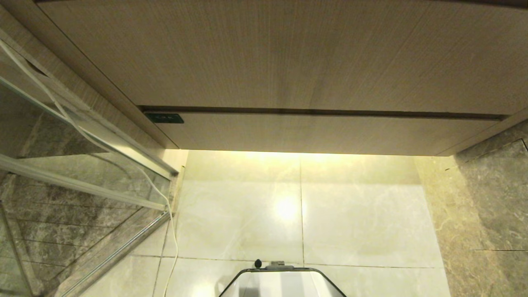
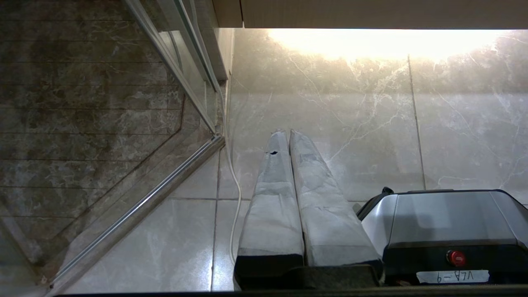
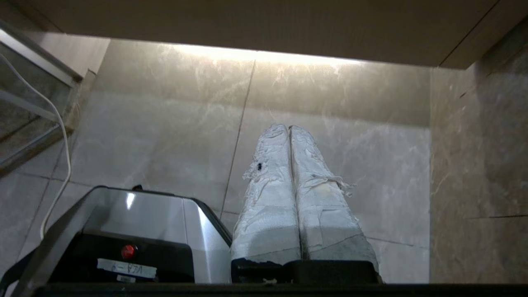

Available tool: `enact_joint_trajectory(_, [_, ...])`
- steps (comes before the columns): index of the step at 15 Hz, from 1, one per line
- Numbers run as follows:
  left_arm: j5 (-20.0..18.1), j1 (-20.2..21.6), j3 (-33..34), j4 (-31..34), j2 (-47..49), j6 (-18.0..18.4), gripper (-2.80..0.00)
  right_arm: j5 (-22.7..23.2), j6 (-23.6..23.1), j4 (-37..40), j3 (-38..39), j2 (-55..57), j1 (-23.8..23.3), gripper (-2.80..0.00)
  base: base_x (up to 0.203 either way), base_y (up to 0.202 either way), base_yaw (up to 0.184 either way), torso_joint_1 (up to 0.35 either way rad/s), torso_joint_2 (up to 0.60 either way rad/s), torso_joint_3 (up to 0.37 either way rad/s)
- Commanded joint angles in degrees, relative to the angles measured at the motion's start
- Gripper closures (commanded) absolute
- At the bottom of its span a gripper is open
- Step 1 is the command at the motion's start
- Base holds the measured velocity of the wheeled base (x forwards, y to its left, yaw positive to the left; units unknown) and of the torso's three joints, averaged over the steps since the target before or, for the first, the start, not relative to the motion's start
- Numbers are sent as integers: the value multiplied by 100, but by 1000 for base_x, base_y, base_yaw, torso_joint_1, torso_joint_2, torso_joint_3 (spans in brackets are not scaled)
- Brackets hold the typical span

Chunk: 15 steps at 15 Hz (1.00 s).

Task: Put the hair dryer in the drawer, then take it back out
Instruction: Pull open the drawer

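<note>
On your left you see the glass shower partition point(image 1: 82, 173) with a thin white cable point(image 1: 171, 231) hanging down beside it to the pale floor tiles point(image 1: 359, 222). The left gripper point(image 2: 287, 133) hangs over those tiles with its two wrapped fingers pressed together, holding nothing. In the middle, the wood-grain cabinet fronts point(image 1: 288, 57) are closed, and the lower narrow front point(image 1: 321, 134) carries a small dark label at its left end. The robot base point(image 1: 282, 282) (grey, with a red button) sits below. The right gripper point(image 3: 289, 127) is also closed and empty. The hair dryer is in none of the views
</note>
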Motion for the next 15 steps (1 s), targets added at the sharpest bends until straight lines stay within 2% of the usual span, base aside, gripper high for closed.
enact_joint_trajectory(1, [1, -4, 9, -1, 0, -1, 0, 47, 78, 1045, -1614, -101, 10, 0, 0, 0, 0, 0, 0, 0])
enact_joint_trajectory(3, [1, -4, 9, -1, 0, -1, 0, 109, 182, 2121, -2665, 130, 22, 0, 0, 0, 0, 0, 0, 0])
enact_joint_trajectory(4, [1, -4, 9, -1, 0, -1, 0, 136, 227, 2399, -2804, 217, 26, 0, 0, 0, 0, 0, 0, 0])
enact_joint_trajectory(7, [1, -4, 9, -1, 0, -1, 0, 144, 202, 2417, -2836, 242, 45, 0, 0, 0, 0, 0, 0, 0])
enact_joint_trajectory(9, [1, -4, 9, -1, 0, -1, 0, 166, -27, 2400, -3227, 837, 156, 0, 0, 0, 0, 0, 0, 0])
enact_joint_trajectory(11, [1, -4, 9, -1, 0, -1, 0, 193, -256, 2364, -3603, 2123, 260, 0, 0, 0, 0, 0, 0, 0])
enact_joint_trajectory(15, [1, -4, 9, -1, 0, -1, 0, 238, -787, 2097, -4537, 5656, 546, 0, 0, 0, 0, 0, 0, 0])
